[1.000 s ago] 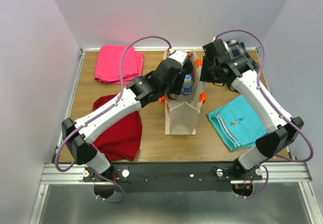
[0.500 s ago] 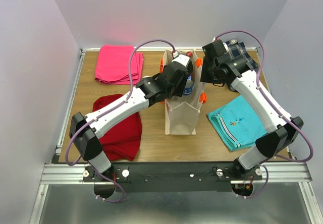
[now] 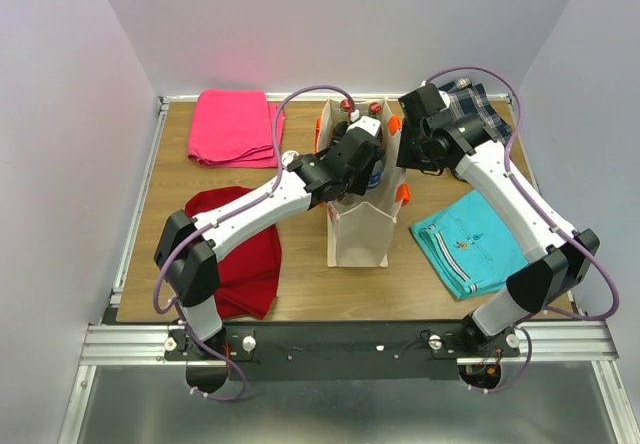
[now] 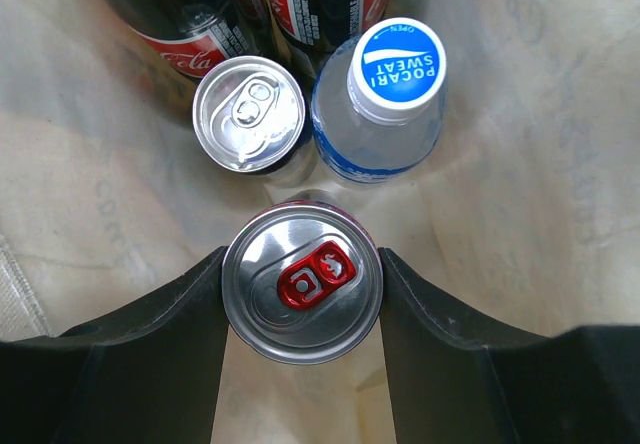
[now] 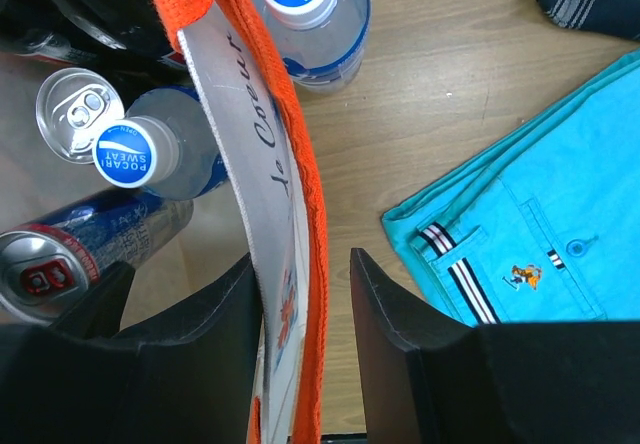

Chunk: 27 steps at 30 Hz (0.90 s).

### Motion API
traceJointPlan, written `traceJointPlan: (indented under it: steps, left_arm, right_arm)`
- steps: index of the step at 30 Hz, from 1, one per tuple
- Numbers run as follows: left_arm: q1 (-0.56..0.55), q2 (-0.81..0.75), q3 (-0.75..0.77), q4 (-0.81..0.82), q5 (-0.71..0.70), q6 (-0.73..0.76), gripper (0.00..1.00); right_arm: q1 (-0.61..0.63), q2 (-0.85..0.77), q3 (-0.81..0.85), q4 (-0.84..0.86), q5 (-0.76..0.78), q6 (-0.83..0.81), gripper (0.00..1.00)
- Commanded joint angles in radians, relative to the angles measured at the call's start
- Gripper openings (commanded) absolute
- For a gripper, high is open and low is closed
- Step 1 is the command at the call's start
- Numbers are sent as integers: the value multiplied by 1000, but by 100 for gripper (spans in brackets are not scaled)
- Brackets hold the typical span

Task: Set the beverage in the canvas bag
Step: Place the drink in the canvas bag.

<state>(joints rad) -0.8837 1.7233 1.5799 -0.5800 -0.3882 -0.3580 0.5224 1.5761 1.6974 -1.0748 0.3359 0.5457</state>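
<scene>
The canvas bag [image 3: 360, 229] stands upright at the table's middle, cream with orange straps [image 5: 300, 164]. My left gripper [image 3: 365, 169] reaches into its open top and is shut on a silver can with a red tab [image 4: 300, 286], both fingers against its sides. In the bag beside it stand a plain silver can [image 4: 249, 114], a Pocari Sweat bottle [image 4: 385, 94] and cola bottles [image 4: 170, 14]. My right gripper [image 5: 305, 304] straddles the bag's right wall [image 5: 265, 164]. Its left finger touches the canvas and a gap shows at the right finger.
Another Pocari Sweat bottle [image 5: 310, 14] stands on the table outside the bag's right wall. Teal shorts [image 3: 470, 239] lie right of the bag, a plaid cloth [image 3: 475, 104] at back right, a pink cloth [image 3: 232, 126] at back left, a red cloth [image 3: 240, 254] at front left.
My left arm has reached down through the bag's mouth and carried the can down among the drinks inside. My right arm has barely moved.
</scene>
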Motion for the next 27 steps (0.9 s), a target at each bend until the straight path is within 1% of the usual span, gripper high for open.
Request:
traceJointPlan:
  steps: [1,5,13,27]
  left_arm:
    - [12,1,28,40,-64,-32,0]
    - [23,10,17,49,-58,-42,0]
    - [77,18,-24,95,9,-75,0]
    - [88,65,-44,160,57,-47,0]
  right_arm:
    - [7,-33,-13,-11,22,23,47]
    - [7,-27,-12,-10,20,25,47]
    - [7,-14,-5,-11,17,20,47]
    - [7,27,28,-25,26,3,47]
